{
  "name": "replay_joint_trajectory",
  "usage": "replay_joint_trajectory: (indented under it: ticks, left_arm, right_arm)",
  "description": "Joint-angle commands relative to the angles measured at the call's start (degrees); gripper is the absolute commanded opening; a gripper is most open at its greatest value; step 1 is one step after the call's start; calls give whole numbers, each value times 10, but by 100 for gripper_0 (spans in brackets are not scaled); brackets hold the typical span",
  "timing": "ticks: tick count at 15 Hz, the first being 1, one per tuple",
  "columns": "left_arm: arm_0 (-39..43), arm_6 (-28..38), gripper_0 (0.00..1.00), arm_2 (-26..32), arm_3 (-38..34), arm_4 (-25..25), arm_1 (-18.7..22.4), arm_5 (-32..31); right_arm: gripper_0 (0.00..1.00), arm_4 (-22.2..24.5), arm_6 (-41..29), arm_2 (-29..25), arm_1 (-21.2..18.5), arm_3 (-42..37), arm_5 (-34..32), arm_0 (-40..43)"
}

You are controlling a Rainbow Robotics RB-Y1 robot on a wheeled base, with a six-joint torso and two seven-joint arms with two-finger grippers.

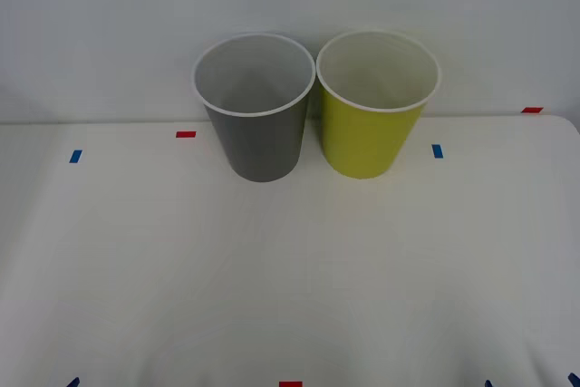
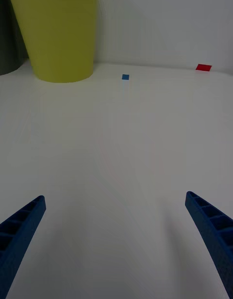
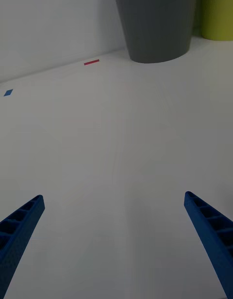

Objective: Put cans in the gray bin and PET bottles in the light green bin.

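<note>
Front view shows gray bin (image 1: 261,138) beside light green bin (image 1: 370,133); wrist views show left pincer (image 3: 114,231) and right pincer (image 2: 115,231) wide.

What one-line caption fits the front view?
Gray bin and light green bin stand side by side at the white table's far edge.

We see soft, even, fairly bright light with a cool cast, faint shadows beneath the gray bin (image 1: 258,133) and light green bin (image 1: 370,133), no glare, mild overall softness.

white table (image 1: 290,269) against plain pale wall (image 1: 109,24)
</note>
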Motion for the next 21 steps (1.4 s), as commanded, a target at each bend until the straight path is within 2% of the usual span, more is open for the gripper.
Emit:
replay_joint_trajectory:
  ticks: [1, 21]
  left_arm:
    - [0, 0, 100, 0, 0, 0, 0, 0]
    - [0, 0, 100, 0, 0, 0, 0, 0]
  right_arm:
    - [100, 0, 0, 0, 0, 0, 0, 0]
    - [100, 0, 0, 0, 0, 0, 0, 0]
